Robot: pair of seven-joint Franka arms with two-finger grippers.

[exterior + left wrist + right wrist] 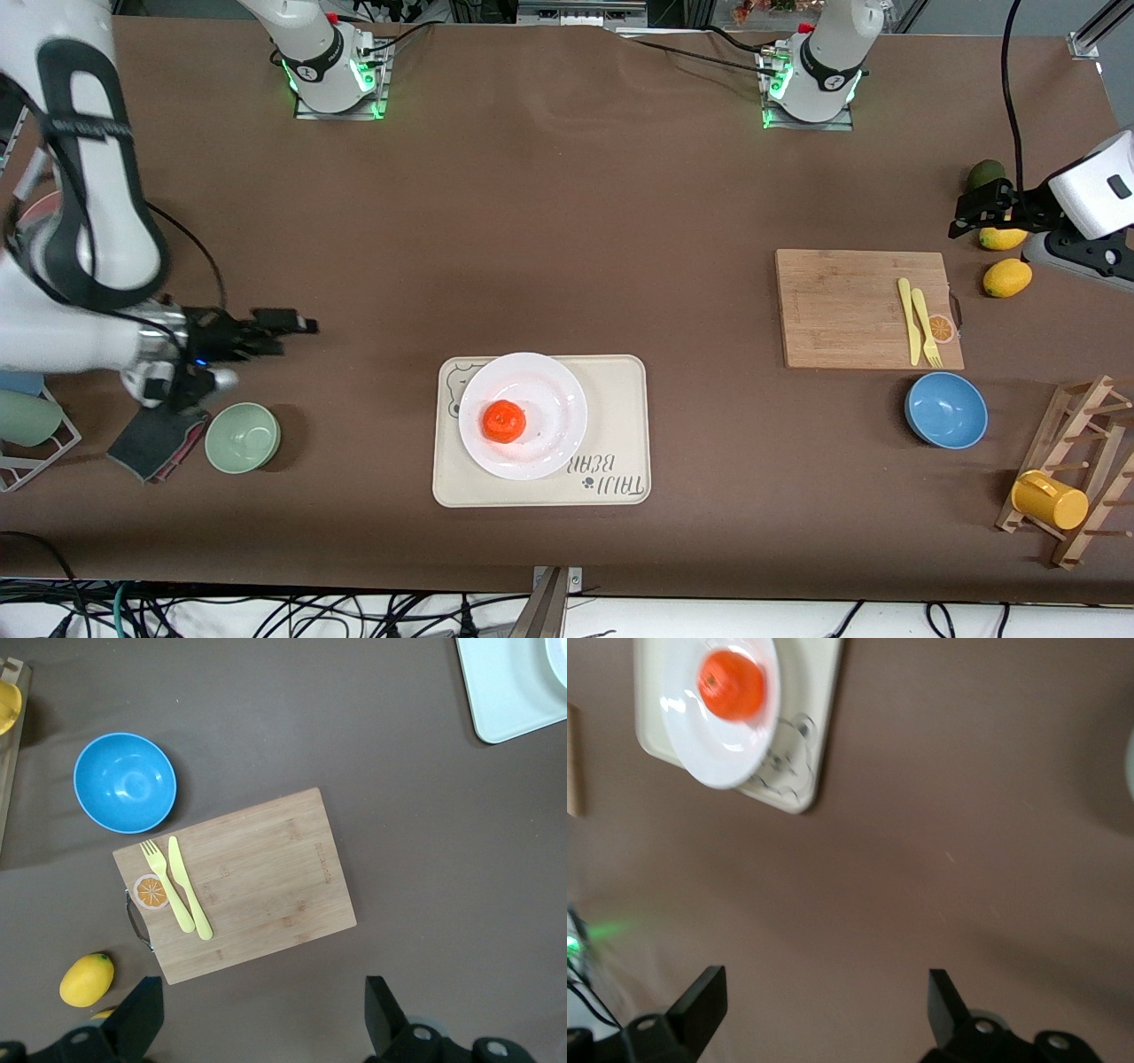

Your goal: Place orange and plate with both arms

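Note:
The orange (503, 421) sits on the white plate (549, 443), which rests on the cream bear tray (620, 425) near the table's middle. Both also show in the right wrist view: the orange (731, 684) on the plate (709, 762). My right gripper (297, 326) is open and empty, up over the bare table toward the right arm's end, apart from the plate; its fingers (700, 999) are wide apart. My left gripper (966, 208) is open and empty, up over the lemons at the left arm's end; its fingers (142, 1017) are wide apart.
A wooden cutting board (850, 306) carries a yellow fork and knife (920, 328). A blue bowl (946, 410) lies nearer the camera. Two lemons (1007, 277) and an avocado (983, 173) lie by the left gripper. A pale-green bowl (243, 437) and a rack with a yellow cup (1050, 499) stand at the ends.

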